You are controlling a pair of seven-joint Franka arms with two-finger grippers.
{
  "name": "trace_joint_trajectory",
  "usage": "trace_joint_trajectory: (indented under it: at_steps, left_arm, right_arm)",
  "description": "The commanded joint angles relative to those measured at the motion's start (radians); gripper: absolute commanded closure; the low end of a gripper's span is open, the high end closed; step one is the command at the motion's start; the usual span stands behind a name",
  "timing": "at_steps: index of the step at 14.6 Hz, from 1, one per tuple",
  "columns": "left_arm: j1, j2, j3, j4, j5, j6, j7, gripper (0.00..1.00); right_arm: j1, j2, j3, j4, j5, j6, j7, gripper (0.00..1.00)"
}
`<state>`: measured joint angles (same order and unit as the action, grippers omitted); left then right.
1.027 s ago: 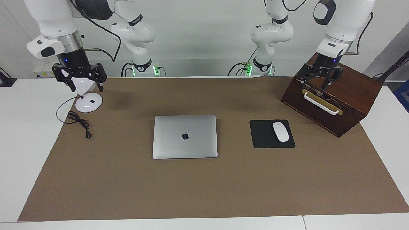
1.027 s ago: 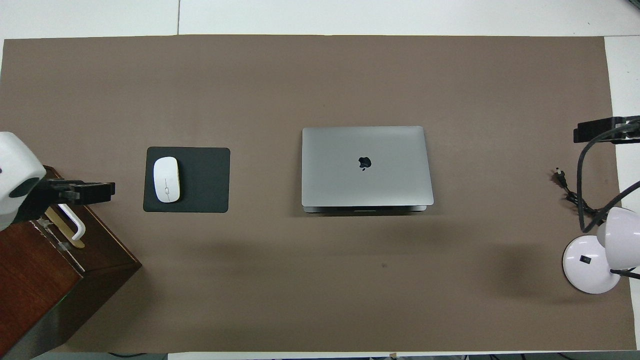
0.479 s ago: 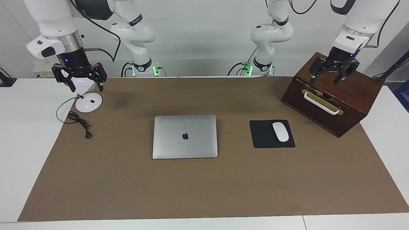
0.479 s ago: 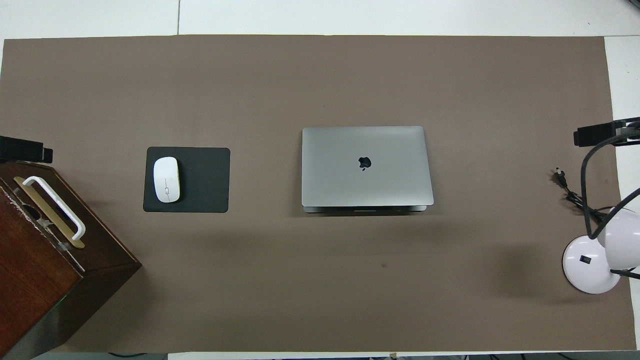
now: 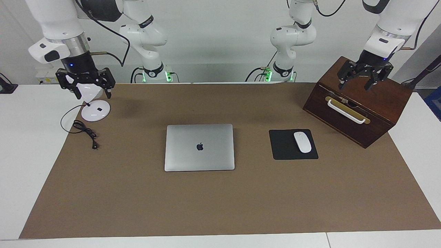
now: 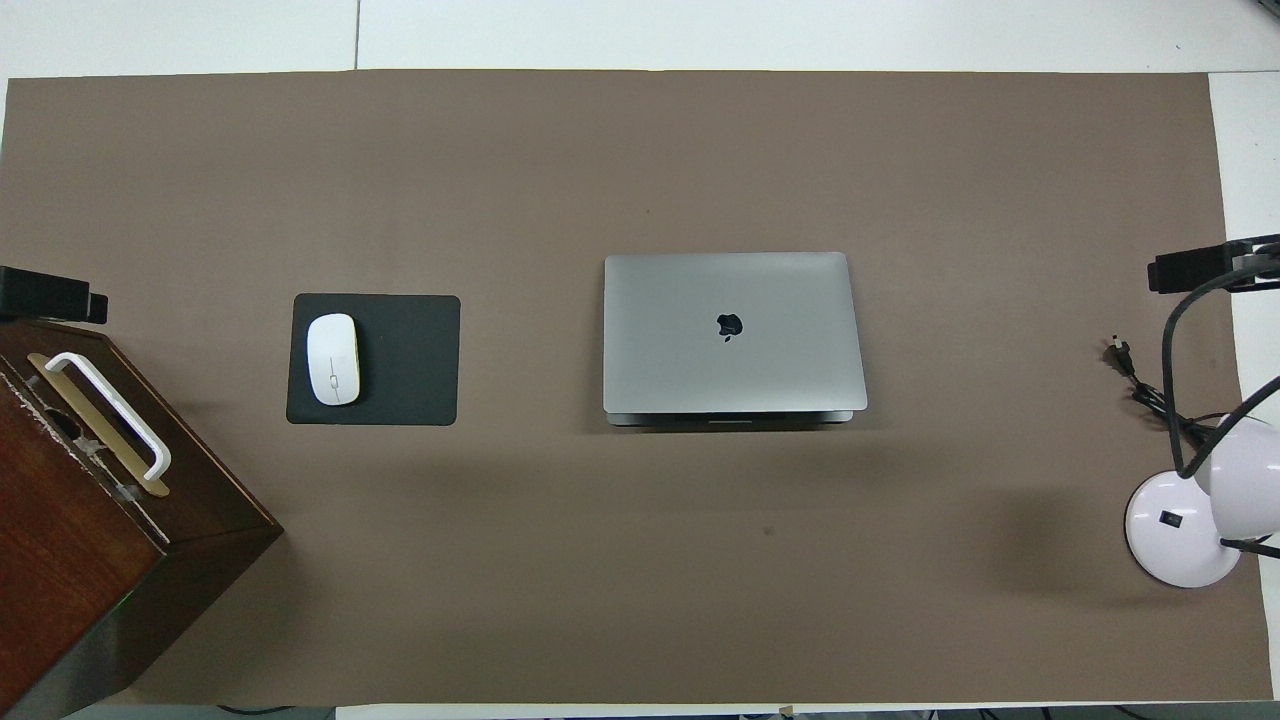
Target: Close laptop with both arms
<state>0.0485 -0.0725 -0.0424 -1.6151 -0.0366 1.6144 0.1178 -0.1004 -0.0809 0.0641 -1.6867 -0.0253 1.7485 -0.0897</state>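
Note:
The silver-grey laptop point(image 5: 199, 147) lies shut and flat in the middle of the brown mat, its lid with the dark apple logo facing up; it also shows in the overhead view point(image 6: 733, 330). My left gripper point(image 5: 358, 83) hangs open and empty over the top of the wooden box point(image 5: 379, 103) at the left arm's end. My right gripper point(image 5: 86, 90) hangs open over the white desk lamp point(image 5: 95, 112) at the right arm's end, the lamp's head showing between its fingers. Neither gripper touches the laptop. Only the grippers' tips show in the overhead view.
A black mouse pad point(image 5: 284, 148) with a white mouse point(image 5: 302, 142) lies between the laptop and the box. The box has a white handle point(image 5: 345, 111) on its front. The lamp's black cable point(image 5: 84, 130) lies coiled on the mat's edge.
My left gripper has risen a little higher over the box's top, toward the left arm's end. The right gripper and the laptop have not moved.

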Motion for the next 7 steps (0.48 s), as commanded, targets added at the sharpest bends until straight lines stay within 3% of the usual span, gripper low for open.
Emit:
trace_joint_trajectory:
  at_steps: [1,7]
  left_arm:
    - [0.013,0.008,-0.013,0.015,0.026,-0.025,-0.006,0.0]
    - [0.013,0.007,-0.013,0.009,0.024,-0.007,-0.05,0.0]
  right_arm:
    - [-0.021,0.006,0.007,-0.011,0.033,-0.014,-0.038,0.0]
    - [-0.012,0.01,0.008,-0.015,0.033,-0.069,-0.038,0.0]
